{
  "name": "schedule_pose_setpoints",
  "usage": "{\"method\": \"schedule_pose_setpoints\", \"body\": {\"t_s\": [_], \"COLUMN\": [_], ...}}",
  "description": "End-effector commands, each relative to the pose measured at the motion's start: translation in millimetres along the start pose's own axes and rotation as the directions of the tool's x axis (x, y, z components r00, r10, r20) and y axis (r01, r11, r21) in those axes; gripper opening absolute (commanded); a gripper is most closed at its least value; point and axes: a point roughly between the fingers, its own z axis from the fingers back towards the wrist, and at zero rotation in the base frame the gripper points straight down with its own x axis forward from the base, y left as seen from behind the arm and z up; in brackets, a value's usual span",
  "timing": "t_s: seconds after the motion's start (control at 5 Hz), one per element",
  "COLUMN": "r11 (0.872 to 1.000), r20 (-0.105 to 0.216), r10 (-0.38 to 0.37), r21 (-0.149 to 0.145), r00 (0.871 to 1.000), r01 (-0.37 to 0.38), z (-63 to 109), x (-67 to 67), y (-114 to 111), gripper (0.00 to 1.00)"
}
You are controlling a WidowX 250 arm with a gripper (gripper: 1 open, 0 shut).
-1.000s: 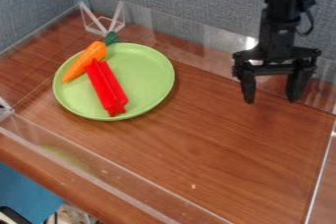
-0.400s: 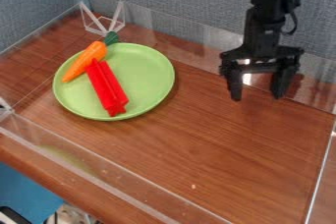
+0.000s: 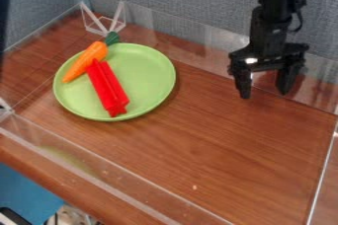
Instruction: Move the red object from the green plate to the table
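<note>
— Where's the claw (image 3: 267, 82)?
— Over bare table (image 3: 211, 140), pointing down, fingers spread wide, holding nothing.
— And the bar (image 3: 109, 89)?
— Well left of the claw, flat on the plate (image 3: 152, 86), touching the carrot (image 3: 87, 59).

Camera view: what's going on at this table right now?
A single robot arm hangs over the right side of the table, its gripper open, pointing down and holding nothing. Across the table to the left, the red object lies flat on the green plate, beside an orange carrot that rests on the plate's far-left rim. Nothing has been picked up yet; the gripper is well away from the plate.
</note>
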Motion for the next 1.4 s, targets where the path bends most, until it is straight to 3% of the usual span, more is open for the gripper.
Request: {"method": "schedule_pose_setpoints", "body": {"t_s": [0.0, 0.2, 0.4, 0.6, 1.0, 1.2], "r11": [0.998, 0.996, 0.996, 0.995, 0.981, 0.965], "r20": [0.049, 0.051, 0.051, 0.056, 0.034, 0.014], "r10": [0.044, 0.078, 0.072, 0.068, 0.138, 0.181], "r21": [-0.051, -0.050, -0.051, -0.071, -0.144, -0.193], "r00": [0.998, 0.996, 0.996, 0.996, 0.990, 0.983], "r01": [-0.041, -0.075, -0.069, -0.064, -0.132, -0.175], "z": [15.9, 11.9, 10.5, 24.9, 57.6, 84.8], "x": [16.8, 24.2, 18.9, 12.7, 6.9, 4.7], "y": [-18, -28, -36, -41, -30, -14], "gripper": [1.00, 0.00, 0.00, 0.00, 0.00, 1.00]}}
